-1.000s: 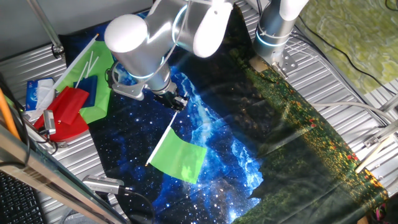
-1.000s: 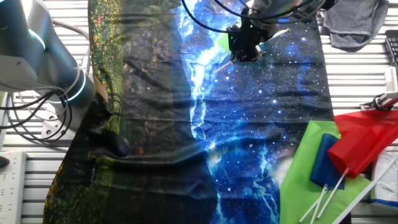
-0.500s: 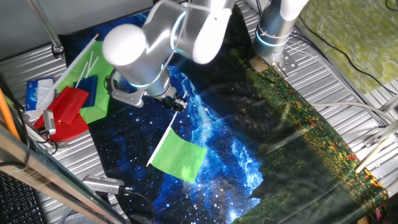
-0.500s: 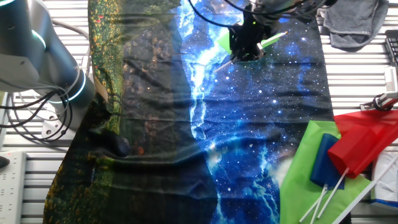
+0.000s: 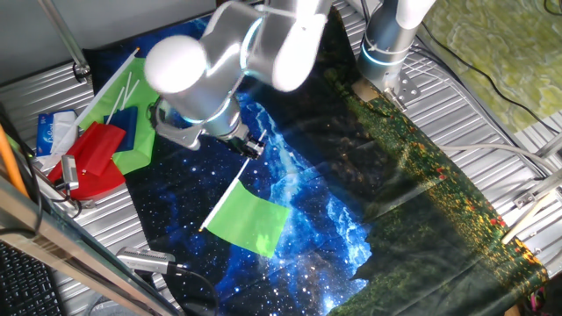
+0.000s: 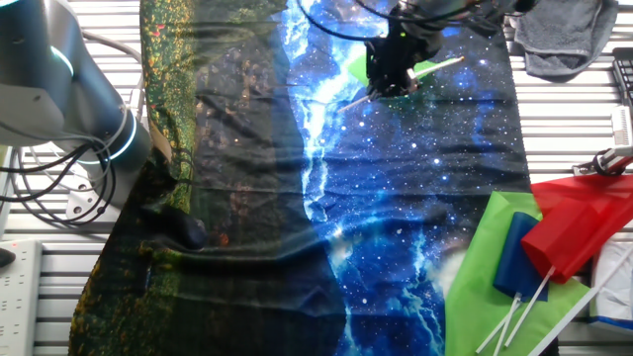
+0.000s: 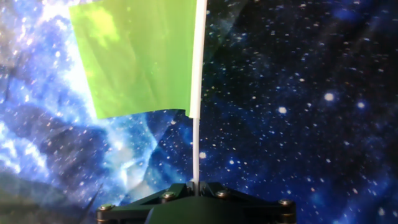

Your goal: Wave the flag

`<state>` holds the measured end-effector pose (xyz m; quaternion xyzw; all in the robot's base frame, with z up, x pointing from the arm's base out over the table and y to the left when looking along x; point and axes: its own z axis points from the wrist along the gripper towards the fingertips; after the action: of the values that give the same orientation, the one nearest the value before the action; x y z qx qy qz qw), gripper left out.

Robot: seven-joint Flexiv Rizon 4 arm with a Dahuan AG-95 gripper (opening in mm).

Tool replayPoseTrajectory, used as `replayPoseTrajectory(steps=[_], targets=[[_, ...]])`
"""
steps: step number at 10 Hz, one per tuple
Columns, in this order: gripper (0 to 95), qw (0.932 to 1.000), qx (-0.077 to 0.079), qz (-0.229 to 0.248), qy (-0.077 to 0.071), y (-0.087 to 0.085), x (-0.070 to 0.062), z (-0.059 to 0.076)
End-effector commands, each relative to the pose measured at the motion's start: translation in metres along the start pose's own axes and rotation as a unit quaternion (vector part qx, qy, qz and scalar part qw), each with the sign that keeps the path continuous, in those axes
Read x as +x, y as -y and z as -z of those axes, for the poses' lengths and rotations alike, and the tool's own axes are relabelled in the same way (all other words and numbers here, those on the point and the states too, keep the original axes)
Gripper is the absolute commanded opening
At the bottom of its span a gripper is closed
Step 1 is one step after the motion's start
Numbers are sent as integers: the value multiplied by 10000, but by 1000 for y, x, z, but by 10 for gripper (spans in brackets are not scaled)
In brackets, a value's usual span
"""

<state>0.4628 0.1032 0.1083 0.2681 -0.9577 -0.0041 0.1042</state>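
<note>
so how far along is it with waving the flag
Done: the pickup. The gripper is shut on the white stick of the flag, and in the hand view the stick rises straight out of the gripper with the green cloth hanging off it above the starry cloth. In hand: holding it out, low over that cloth. Left: the waving itself; a single moment cannot show how many swings are done.

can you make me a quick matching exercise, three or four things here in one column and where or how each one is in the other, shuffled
Things:
1. flag
2. pincer
3. red flag
4. grey cloth

Places or states:
A. lying on the bare metal table by a corner of the starry cloth
B. shut on a thin white stick
C. piled with other flags beside the starry cloth
D. held out over the starry cloth, green cloth spread

Pairs: 1-D, 2-B, 3-C, 4-A
</note>
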Motion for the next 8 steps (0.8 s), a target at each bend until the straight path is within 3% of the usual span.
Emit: replayPoseTrajectory(steps=[1,3,8], targets=[[0,9977,391,-132,540,1,-2,0],[0,9957,448,-257,769,1,-2,0],[0,9959,298,-219,829,1,-2,0]])
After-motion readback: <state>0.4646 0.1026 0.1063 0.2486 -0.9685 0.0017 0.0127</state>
